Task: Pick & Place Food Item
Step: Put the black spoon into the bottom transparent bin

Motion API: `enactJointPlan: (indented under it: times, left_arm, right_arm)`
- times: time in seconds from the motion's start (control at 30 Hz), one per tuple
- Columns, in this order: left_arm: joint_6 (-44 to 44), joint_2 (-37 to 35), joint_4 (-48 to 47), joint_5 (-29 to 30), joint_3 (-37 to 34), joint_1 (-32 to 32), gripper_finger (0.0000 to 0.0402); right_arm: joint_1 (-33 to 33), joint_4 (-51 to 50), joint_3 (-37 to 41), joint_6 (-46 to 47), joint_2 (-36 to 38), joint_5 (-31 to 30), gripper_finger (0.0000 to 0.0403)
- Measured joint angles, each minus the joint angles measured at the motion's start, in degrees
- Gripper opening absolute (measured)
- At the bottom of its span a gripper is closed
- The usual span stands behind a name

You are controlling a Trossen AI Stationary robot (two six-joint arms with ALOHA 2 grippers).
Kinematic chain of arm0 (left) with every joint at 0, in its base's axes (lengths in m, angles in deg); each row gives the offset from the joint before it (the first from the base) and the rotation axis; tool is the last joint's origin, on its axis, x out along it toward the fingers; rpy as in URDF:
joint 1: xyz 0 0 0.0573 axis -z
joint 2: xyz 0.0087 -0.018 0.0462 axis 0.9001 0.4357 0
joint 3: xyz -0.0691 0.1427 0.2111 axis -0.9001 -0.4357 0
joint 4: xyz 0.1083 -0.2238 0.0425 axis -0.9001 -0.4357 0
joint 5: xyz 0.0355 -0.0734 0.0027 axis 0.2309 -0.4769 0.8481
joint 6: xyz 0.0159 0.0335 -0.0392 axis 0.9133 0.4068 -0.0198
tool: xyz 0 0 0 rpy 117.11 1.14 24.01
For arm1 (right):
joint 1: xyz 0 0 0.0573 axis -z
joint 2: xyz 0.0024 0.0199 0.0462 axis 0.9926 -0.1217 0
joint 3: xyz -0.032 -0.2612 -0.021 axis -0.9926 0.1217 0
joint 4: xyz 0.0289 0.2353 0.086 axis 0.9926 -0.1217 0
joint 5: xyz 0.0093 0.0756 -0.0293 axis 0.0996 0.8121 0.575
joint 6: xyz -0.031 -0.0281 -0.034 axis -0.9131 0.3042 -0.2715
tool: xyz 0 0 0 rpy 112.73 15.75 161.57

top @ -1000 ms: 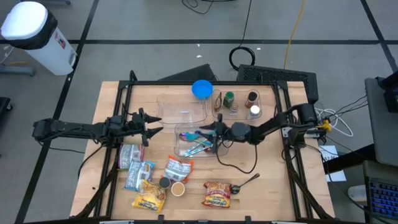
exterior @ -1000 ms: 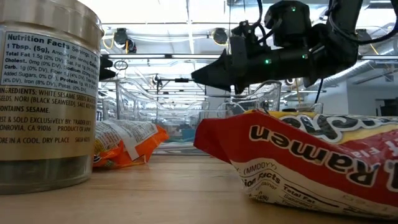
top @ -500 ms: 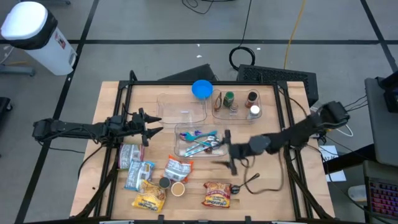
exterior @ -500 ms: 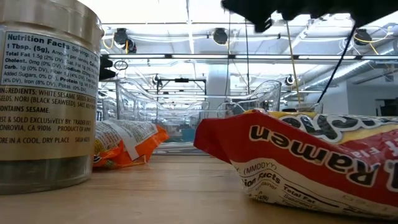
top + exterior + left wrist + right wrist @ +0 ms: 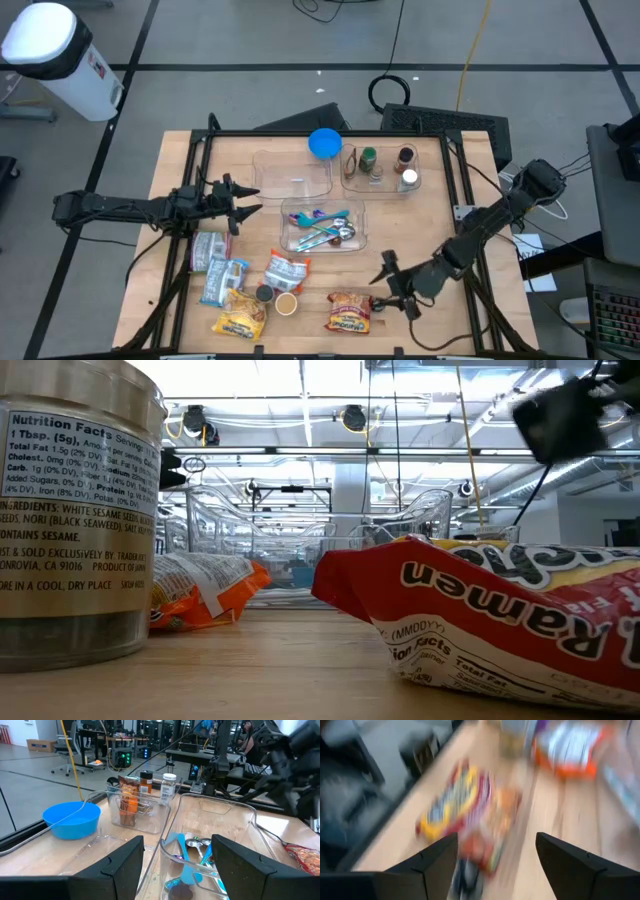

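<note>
The right pincer [image 5: 386,282], jaws apart, hovers just beside the red ramen packet [image 5: 351,311]; a spoon [image 5: 380,301] lies between.

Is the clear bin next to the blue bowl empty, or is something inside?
Empty: the clear bin shows only bare wood through its bottom, beside the blue bowl.

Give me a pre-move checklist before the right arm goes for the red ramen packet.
1. Right gripper jaws open and empty: ok.
2. Right gripper near the ramen packet: ok, just beside it in the high view.
3. Packet free of neighbours: not ok, a dark spoon touches its edge.
4. Left gripper out of the way, jaws open: ok.
5. Right gripper's height above the packet: ok, several centimetres.
</note>
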Motion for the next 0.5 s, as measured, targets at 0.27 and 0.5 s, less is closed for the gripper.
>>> enactJointPlan:
  times: [0.27, 0.5]
  left_arm:
    - [0.0, 0.01, 0.0, 0.0, 0.0, 0.0, 0.0241]
    - [0.01, 0.01, 0.0, 0.0, 0.0, -0.01, 0.0241]
  right_arm:
    - [-6.19, -6.58, 4.19, 11.41, -0.02, -4.62, 0.0241]
    - [-6.56, 1.31, 8.65, 15.68, -2.9, -5.66, 0.0212]
